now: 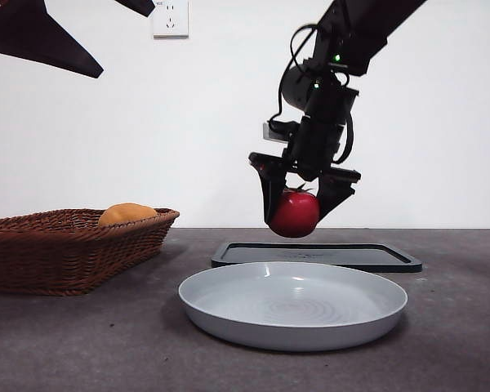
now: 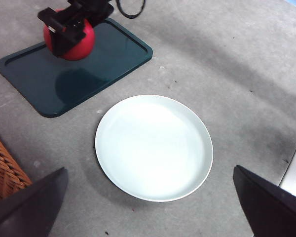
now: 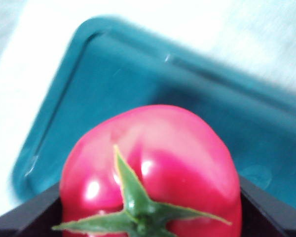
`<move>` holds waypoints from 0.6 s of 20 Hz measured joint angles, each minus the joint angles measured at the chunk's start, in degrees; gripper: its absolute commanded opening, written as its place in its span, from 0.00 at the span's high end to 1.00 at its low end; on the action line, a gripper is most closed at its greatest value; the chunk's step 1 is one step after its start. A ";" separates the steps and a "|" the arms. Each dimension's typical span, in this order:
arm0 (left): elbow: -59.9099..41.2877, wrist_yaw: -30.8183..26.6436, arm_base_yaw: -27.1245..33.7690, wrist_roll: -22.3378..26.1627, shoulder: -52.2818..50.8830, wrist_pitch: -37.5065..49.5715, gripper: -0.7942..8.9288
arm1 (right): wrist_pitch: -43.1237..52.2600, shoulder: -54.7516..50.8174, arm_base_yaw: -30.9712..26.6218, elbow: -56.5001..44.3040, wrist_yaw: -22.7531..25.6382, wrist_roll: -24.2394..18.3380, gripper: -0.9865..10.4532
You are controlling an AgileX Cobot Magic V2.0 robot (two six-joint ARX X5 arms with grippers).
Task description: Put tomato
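- While the right gripper [image 1: 295, 214] hangs in the air above the dark green tray [image 1: 392, 260], its two black jaws are clamped on the tomato [image 1: 295, 216], one on each side.
- From the front, the tomato is clear of every surface, lifted over the tray and behind the far rim of the plate [image 1: 229, 314].
- Seen from the right wrist, the tomato [image 3: 153, 168] fills the space between the jaws, its green leafy stem [image 3: 138, 210] facing the camera and the tray [image 3: 113, 79] below it.
- Over in the left wrist view, the same tomato [image 2: 84, 42] shows red under the right gripper [image 2: 69, 34], with a shadow on the tray [image 2: 34, 84] beneath.
- That pale round plate [image 2: 106, 158] lies on the grey table [image 2: 237, 74], near the tray without touching it.
- Off to one side of the plate stands a brown wicker basket [image 1: 65, 253], holding an orange-yellow fruit [image 1: 126, 214].
- Spread wide apart with nothing between its jaws, the left gripper [image 2: 153, 202] is held high on the basket's side of the plate.
- On the white wall behind is a socket [image 1: 170, 18].
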 measured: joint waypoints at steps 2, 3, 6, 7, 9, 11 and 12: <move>0.00 0.00 -0.02 -0.02 0.00 0.00 0.15 | -0.59 1.73 -1.14 0.13 -0.52 -0.07 0.69; 0.00 0.00 0.00 -0.02 0.00 -0.02 0.15 | -0.79 2.43 -1.42 0.13 -0.85 -0.07 0.69; 0.00 0.00 -0.02 -0.02 0.00 0.00 0.15 | -0.92 2.97 -1.49 0.24 -0.87 -0.13 0.57; 0.00 0.00 -0.02 -0.02 0.00 0.02 0.15 | -0.94 2.97 -1.44 0.24 -0.90 -0.17 0.45; 0.00 0.00 -0.02 -0.02 -0.02 0.00 0.15 | -2.97 3.04 -1.38 0.52 -1.01 -0.28 0.38; 0.00 0.00 0.00 -0.02 0.00 0.00 0.15 | -8.07 3.85 -1.46 5.49 -0.87 -0.33 0.38; 0.00 0.00 0.00 -0.02 0.00 0.00 0.15 | -11.13 3.87 -1.57 9.73 -0.74 -0.31 0.38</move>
